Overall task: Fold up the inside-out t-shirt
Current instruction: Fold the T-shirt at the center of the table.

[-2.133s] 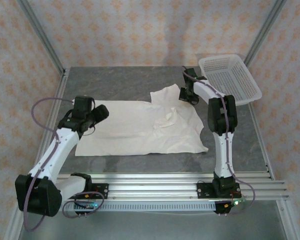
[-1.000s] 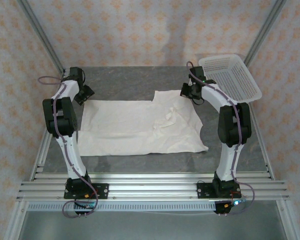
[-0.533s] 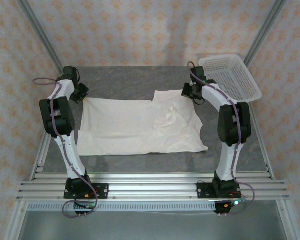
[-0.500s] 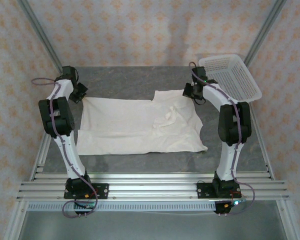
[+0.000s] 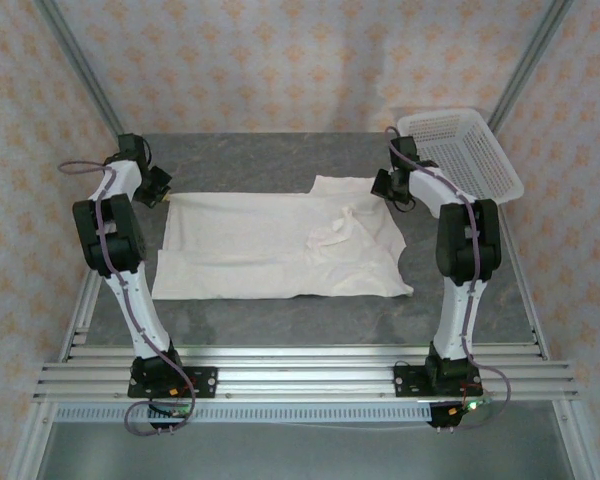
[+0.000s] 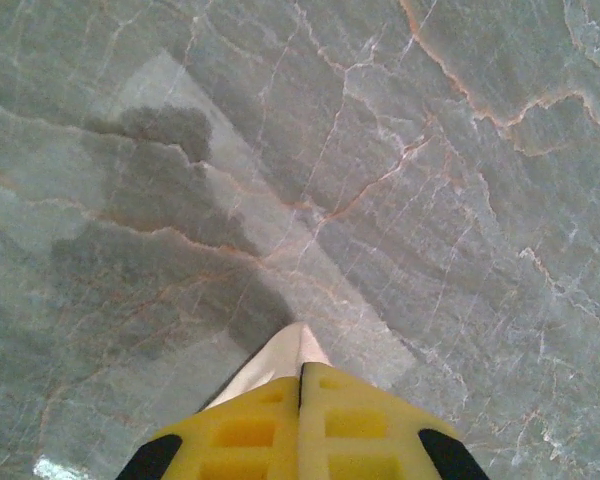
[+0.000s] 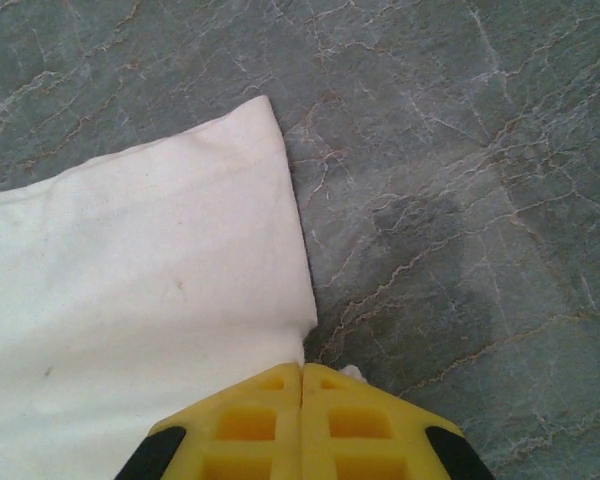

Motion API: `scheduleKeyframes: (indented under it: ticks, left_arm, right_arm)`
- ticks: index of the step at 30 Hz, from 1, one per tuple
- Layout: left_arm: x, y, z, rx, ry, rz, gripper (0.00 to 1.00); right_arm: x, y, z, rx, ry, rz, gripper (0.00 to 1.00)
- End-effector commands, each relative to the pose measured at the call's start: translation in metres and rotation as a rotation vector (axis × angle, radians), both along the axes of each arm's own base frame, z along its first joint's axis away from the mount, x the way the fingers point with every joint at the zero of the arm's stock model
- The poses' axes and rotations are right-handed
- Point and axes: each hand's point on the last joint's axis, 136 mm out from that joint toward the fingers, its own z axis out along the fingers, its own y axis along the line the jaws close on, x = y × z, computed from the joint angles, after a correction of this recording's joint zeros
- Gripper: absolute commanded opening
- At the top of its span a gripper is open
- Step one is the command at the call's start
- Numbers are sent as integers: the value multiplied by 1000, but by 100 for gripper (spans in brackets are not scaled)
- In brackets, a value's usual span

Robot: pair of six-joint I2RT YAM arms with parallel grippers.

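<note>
While the white t-shirt (image 5: 280,245) lies spread flat across the middle of the grey marbled table (image 5: 260,155), its 2 far corners are each pinched. The left fingers (image 5: 158,188) are pressed together on a narrow tip of cloth at the far-left corner. The right fingers (image 5: 388,186) are likewise closed on the hem at the far-right corner. A small rumpled fold sits right of the shirt's centre. A white mesh basket (image 5: 460,155) stands at the table's far-right corner, near the right fingers.
</note>
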Motion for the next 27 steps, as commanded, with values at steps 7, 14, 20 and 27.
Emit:
scheduleKeyframes:
  ticks: [7,14,20,27]
  left_arm:
    - [-60,-4,43,69,-45,84,0]
    - [-110,-22,22,54,-37,98,0]
    - [-116,-21,46,88,-64,80,0]
    - [-157,-16,37,148,15,143,0]
  right_arm:
    - [-36,-9,40,50,-94,-84,0]
    - [-73,-13,9,46,-9,-92,0]
    - [-78,-9,57,91,-80,-88,0]
    - [-124,-5,34,148,-36,-106,0]
